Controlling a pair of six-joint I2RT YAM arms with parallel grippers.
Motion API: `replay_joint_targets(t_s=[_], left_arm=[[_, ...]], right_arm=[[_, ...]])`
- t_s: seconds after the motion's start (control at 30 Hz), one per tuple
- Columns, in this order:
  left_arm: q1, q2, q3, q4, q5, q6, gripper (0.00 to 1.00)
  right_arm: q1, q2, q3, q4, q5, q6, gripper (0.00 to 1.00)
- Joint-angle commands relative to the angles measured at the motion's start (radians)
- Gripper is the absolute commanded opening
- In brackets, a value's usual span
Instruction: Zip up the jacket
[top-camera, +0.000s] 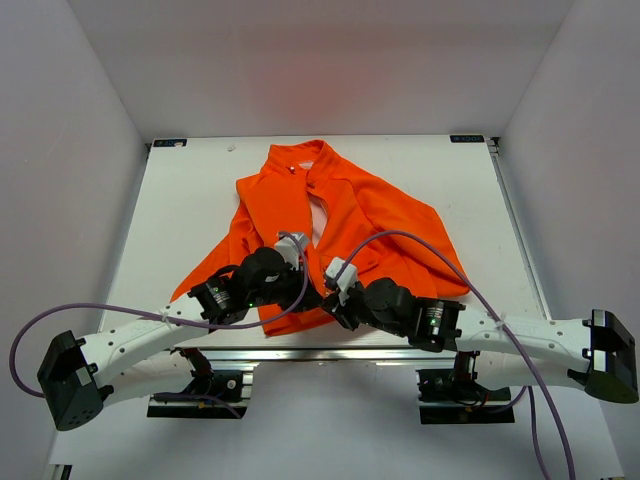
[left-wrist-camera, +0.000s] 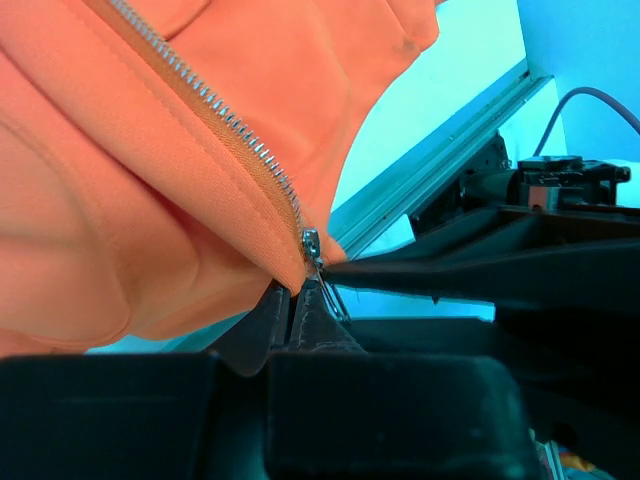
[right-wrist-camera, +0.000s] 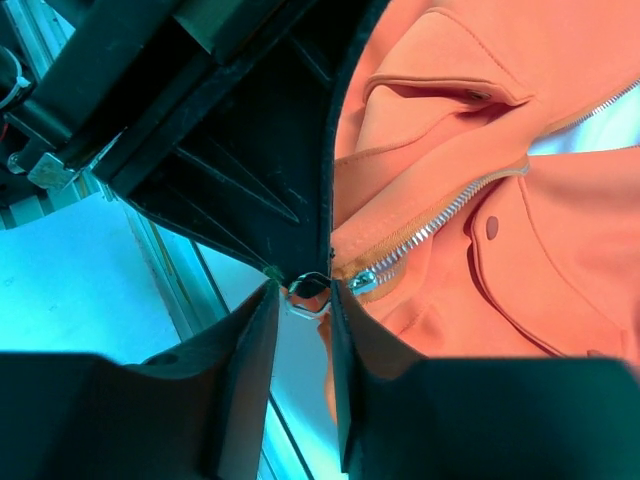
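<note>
The jacket lies spread on the table, with its collar at the far end and its hem at the near edge, just in front of my two bases. Both my arms reach in to the middle of that hem, and my hands meet there, almost touching each other.

My left hand is clenched on the bottom edge of the jacket, right below the end of the zipper. The orange fabric is bunched between its fingertips. The teeth run up and away from it on a slant.

My right hand is closed to a narrow gap around the pull, which sits between the very tips of its fingers. The slider is just beside them, at the bottom of the teeth. Above it the two fronts lie apart, and pale lining shows between them. A snap sits on the front panel near the zipper, and a pocket flap lies further up.
</note>
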Motion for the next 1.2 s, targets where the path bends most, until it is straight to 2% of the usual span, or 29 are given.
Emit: replay_joint_targets(t_s=[0.0, 0.17, 0.27, 0.3, 0.57, 0.67, 0.8, 0.87, 0.97, 1.17], left_arm=[[-0.008, -0.013, -0.002, 0.042, 0.049, 0.000, 0.00], [-0.008, -0.016, 0.002, 0.035, 0.055, 0.003, 0.00], [-0.008, -0.022, 0.000, 0.039, 0.059, 0.003, 0.00], [-0.008, -0.026, -0.002, 0.039, 0.059, 0.003, 0.00], [-0.008, -0.035, -0.002, 0.026, 0.040, 0.000, 0.00], [-0.008, -0.039, 0.000, 0.025, 0.049, 0.000, 0.00], [-0.008, -0.039, -0.008, -0.001, 0.054, -0.005, 0.00], [-0.008, -0.047, -0.018, -0.018, 0.058, -0.013, 0.00], [-0.008, -0.061, -0.032, -0.029, 0.066, -0.026, 0.00], [-0.008, -0.093, -0.057, -0.049, 0.060, -0.051, 0.00]], right_arm=[[-0.004, -0.012, 0.029, 0.077, 0.068, 0.013, 0.28], [-0.004, -0.025, 0.016, 0.084, 0.100, 0.034, 0.19], [-0.004, -0.032, 0.008, 0.092, 0.129, 0.048, 0.08], [-0.004, -0.034, 0.008, 0.092, 0.131, 0.047, 0.00], [-0.006, -0.046, -0.004, 0.071, 0.100, 0.070, 0.00], [-0.006, -0.054, -0.023, 0.063, 0.132, 0.103, 0.00], [-0.007, -0.080, -0.070, 0.165, 0.245, 0.146, 0.00], [-0.016, -0.103, -0.093, 0.243, 0.249, 0.145, 0.00], [-0.029, -0.121, -0.132, 0.364, 0.214, 0.111, 0.00], [-0.076, -0.071, -0.124, 0.405, 0.108, 0.099, 0.00]])
